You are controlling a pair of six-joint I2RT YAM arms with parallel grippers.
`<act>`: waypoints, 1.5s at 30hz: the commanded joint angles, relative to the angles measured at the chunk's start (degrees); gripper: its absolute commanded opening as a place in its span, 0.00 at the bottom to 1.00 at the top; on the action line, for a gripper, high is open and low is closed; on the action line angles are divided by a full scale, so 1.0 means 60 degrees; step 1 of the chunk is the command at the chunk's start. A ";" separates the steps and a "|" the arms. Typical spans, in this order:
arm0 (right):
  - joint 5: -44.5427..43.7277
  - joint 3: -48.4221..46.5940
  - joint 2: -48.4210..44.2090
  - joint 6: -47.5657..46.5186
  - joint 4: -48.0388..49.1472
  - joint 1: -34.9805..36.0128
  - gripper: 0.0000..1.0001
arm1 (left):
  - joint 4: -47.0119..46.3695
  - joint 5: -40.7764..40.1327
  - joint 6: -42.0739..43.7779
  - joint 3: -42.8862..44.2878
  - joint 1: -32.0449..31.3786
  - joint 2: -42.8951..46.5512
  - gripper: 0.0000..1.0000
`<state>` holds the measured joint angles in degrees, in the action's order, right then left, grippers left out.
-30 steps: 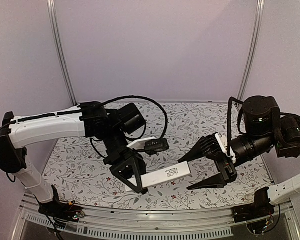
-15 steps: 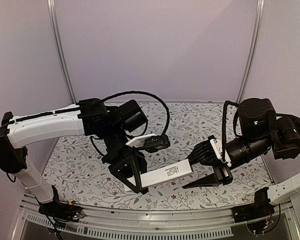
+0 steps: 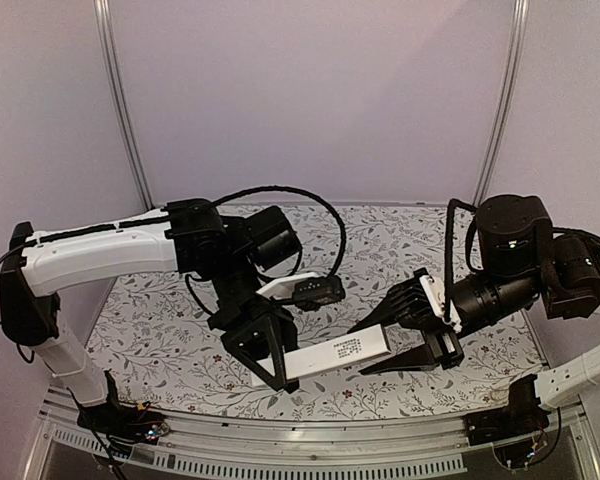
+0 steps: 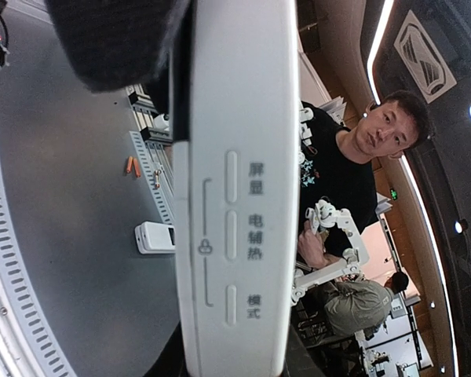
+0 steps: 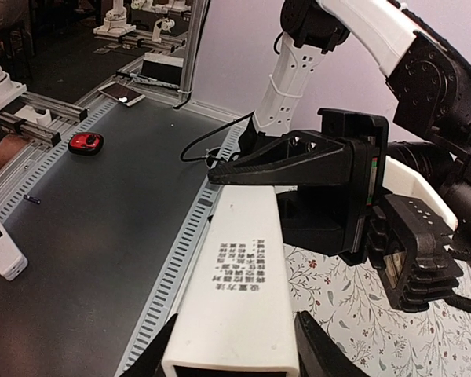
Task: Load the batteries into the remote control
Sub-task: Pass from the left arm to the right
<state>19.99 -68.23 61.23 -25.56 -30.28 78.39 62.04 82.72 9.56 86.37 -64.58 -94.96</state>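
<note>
The remote control (image 3: 335, 352) is a long white bar held in the air above the table's front, with printed text on one face. My left gripper (image 3: 275, 365) is shut on its left end; in the left wrist view the remote (image 4: 235, 196) fills the middle, button side up. My right gripper (image 3: 365, 350) is open, with one finger on each side of the remote's right end. In the right wrist view the remote (image 5: 239, 290) runs between my fingers (image 5: 318, 349), and its near end shows a dark opening. The batteries lie on the grey table.
The floral table mat (image 3: 160, 330) lies under both arms. An aluminium rail (image 3: 280, 455) runs along the near edge. Two upright frame posts (image 3: 120, 100) stand at the back corners. The left arm's cable (image 3: 325, 225) loops above the mat.
My right gripper has closed partway, and its fingers still flank the remote's right end. The left gripper has shifted slightly, tilting the remote a little.
</note>
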 commanded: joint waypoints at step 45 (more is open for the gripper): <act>-0.1345 0.0358 -0.0459 0.0663 0.0411 0.0118 0.03 | -0.0946 -0.0727 -0.0817 0.0036 0.1202 0.0483 0.96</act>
<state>18.33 -68.05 60.29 -22.83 -27.51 78.76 64.16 82.87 11.97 88.18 -62.17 -96.49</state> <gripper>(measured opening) 0.284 0.874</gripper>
